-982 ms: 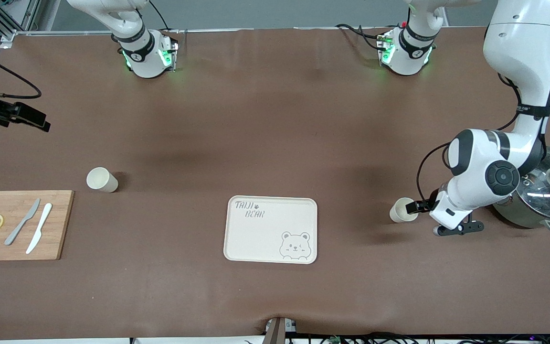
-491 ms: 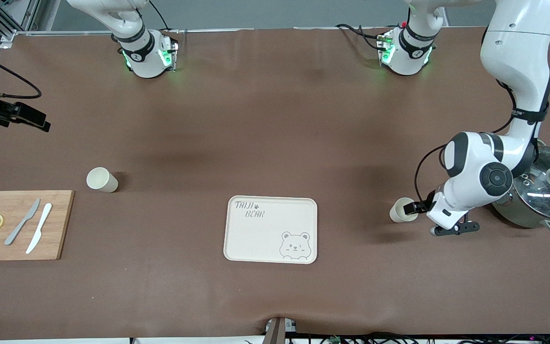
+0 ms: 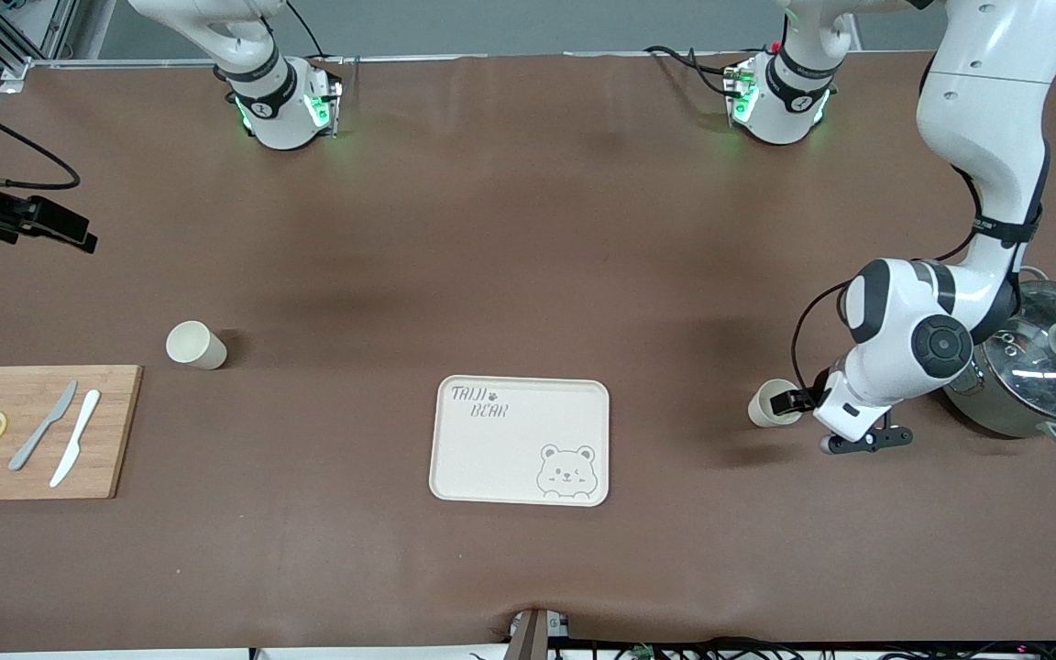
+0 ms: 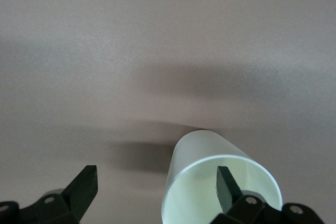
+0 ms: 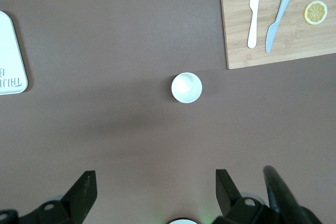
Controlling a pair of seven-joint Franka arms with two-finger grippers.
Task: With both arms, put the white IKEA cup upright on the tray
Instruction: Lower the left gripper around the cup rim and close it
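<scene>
Reading "TAIJI BEAR", the tray (image 3: pixel 519 440) lies between two cups.

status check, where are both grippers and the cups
Left gripper open, one finger inside cup beside pot. Right gripper open, high over second cup. Tray bare.

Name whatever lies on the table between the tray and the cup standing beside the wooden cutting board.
Nothing: the front view shows bare brown tabletop between the tray and that cup.

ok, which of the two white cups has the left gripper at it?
The cup beside the steel pot; the left gripper has one finger inside its rim.
</scene>
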